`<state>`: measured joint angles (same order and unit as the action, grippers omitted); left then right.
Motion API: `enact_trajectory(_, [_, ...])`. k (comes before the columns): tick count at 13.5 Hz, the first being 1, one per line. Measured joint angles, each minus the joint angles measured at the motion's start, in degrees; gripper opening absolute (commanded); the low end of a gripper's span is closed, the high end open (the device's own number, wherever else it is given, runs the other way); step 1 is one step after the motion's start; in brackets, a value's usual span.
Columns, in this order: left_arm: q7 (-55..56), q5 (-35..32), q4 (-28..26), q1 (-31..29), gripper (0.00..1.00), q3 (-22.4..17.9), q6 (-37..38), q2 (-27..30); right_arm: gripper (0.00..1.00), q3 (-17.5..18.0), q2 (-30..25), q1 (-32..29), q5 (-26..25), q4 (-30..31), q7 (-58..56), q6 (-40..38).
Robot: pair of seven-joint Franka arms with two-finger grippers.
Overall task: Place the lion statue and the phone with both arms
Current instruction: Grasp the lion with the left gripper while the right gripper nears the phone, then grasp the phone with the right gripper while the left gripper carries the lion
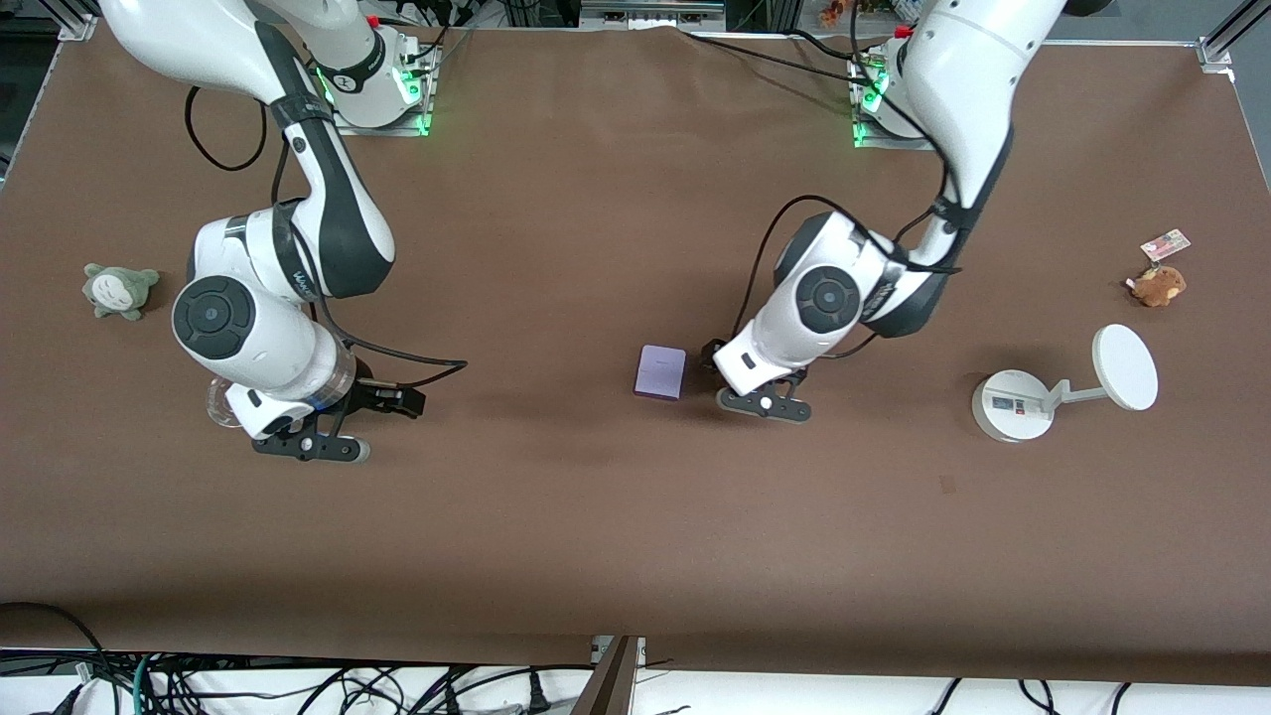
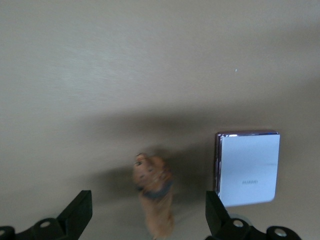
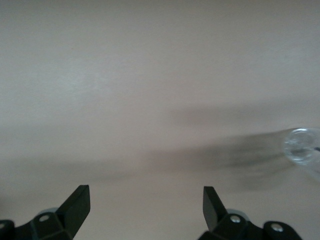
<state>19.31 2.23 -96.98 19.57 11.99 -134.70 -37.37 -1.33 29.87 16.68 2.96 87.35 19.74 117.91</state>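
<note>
the right gripper point(image 1: 308, 437) hangs wide open and empty over bare table, waiting. the phone point(image 1: 660, 372) lies flat mid-table. just beside it, the left gripper point(image 1: 763, 397) hovers, spread wide around the lion statue point(image 2: 154, 197), probably releasing or grasping it

My left hand point(image 1: 763, 402) low over counter point(image 1: 616, 536), phone point(image 1: 660, 372) just beside it; my right hand point(image 1: 308, 444) well apart.
</note>
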Motion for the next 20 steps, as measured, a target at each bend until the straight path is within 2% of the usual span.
enact_trajectory(1, [0.2, 0.0, -0.3, 0.4, 0.81, 0.0, -1.4, -1.2, 1.0, 0.0, 0.1, 0.3, 0.7, 0.0, 0.2, 0.1])
enact_trajectory(2, [0.2, 0.0, -0.3, 0.7, 0.57, 0.0, -2.3, -2.2, 1.0, 0.0, 0.3, 0.5, 0.9, 0.0, 0.6, 0.3])
enact_trajectory(4, [0.3, 0.0, -0.3, 0.8, 0.27, 0.0, -2.7, -2.8, 1.0, 0.0, 0.9, 1.0, 0.9, 0.0, 0.7, 0.7])
enact_trajectory(6, [0.3, 0.0, -0.2, 0.8, 0.18, -0.1, -2.7, -2.7, 1.0, 0.0, 1.5, 1.8, 1.0, 0.0, 0.9, 0.9])
enact_trajectory(9, [0.3, -0.1, -0.1, 0.7, 0.15, -0.6, -0.4, -2.3, 1.0, 0.1, 2.7, 3.6, 1.0, 0.0, 3.4, 2.3])
enact_trajectory(13, [0.2, -2.5, 1.5, -1.0, 0.17, -3.5, 9.9, 2.7, 1.0, 0.2, 4.6, 8.2, 1.0, -0.1, 11.1, 5.6])
enact_trajectory(16, [-3.1, -6.0, 1.8, -8.1, 0.18, -4.1, 15.7, 7.0, 1.0, 0.3, 6.5, 12.6, 1.0, -0.1, 16.3, 9.2])
enact_trajectory(20, [-14.4, -6.9, 1.2, -19.3, 0.19, -4.5, 16.3, 7.4, 1.0, 0.3, 9.7, 18.5, 1.0, -0.5, 23.3, 15.6])
